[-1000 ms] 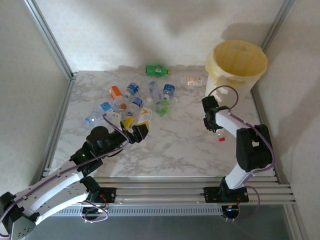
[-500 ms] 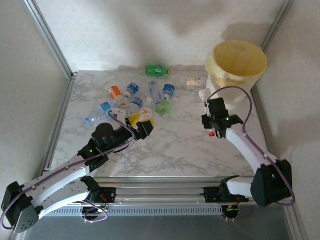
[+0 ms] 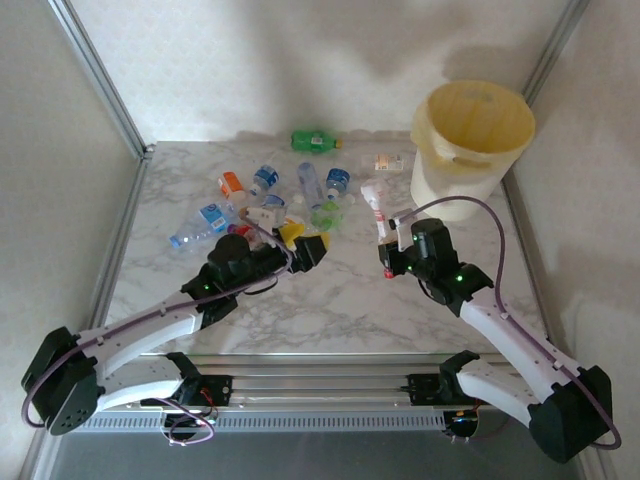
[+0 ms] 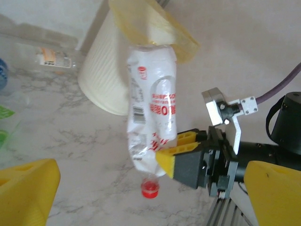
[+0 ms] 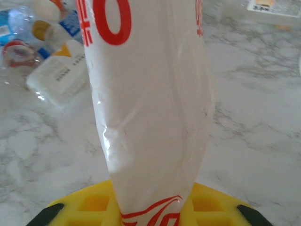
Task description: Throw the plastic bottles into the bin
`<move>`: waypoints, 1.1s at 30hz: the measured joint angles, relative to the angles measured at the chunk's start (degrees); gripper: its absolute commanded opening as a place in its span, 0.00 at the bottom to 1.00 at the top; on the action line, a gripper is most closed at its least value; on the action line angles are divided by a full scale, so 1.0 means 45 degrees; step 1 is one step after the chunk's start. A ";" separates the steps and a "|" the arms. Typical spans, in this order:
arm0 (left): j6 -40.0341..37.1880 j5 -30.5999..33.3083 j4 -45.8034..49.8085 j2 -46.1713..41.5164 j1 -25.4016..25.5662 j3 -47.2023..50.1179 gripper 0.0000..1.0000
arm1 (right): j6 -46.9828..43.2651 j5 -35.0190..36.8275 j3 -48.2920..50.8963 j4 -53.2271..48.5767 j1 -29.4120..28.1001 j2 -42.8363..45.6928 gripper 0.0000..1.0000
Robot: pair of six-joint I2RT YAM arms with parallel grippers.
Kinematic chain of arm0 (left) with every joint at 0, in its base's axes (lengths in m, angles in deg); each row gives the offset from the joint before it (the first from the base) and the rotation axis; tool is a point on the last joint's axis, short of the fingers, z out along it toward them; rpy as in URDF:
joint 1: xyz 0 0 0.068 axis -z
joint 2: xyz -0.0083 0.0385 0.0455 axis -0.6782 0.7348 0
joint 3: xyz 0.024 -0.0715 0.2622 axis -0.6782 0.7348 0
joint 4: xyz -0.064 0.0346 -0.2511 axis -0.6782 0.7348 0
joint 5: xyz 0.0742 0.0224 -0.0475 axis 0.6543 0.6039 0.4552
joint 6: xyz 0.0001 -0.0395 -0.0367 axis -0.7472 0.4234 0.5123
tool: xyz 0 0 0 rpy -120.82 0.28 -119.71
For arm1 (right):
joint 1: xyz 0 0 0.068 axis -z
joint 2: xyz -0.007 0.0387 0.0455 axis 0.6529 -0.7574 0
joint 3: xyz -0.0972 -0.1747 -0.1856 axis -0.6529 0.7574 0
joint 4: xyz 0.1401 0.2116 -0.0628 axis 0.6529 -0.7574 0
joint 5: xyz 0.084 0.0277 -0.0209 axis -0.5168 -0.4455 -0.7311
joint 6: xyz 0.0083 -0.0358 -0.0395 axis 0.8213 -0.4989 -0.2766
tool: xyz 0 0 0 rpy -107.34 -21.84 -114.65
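The bin (image 3: 444, 186) stands at the far right corner of the marble table (image 3: 340, 300). It is a round cream-white bucket, and the pale yellow bag lining it is folded over the rim. What shows of its inside from above is yellow liner.

The right gripper (image 3: 390, 248) is clamped on a crushed bottle (image 3: 374, 199) with a white label, red lettering and a red cap (image 3: 388, 272). The bottle is held upside down, cap lowest and base tilted up toward the far side. It sits between the heap and the bin, short of the bin's rim and outside it. In the left wrist view this bottle (image 4: 152, 113) hangs in front of the bin's wall (image 4: 101, 70), with the yellow fingers (image 4: 173, 156) pinching its lower part. The cap hangs clear of the marble. In the right wrist view the label rises straight out from between the pads (image 5: 209, 200).

The left gripper (image 3: 303, 238) has its jaws wide apart with nothing between them, at the near right edge of the heap.

The other plastic bottles (image 3: 270, 200) lie loose on the table's far left half, with blue, orange and white labels. A green bottle (image 3: 315, 141) lies alone at the far edge. One clear bottle with an orange label (image 3: 388, 161) lies just beside the bin.
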 measured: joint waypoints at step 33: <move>0.0923 0.0466 0.3983 0.3099 -0.0364 -0.3857 0.87 | -0.2652 0.1904 0.1413 0.2545 -0.3852 0.0044 0.13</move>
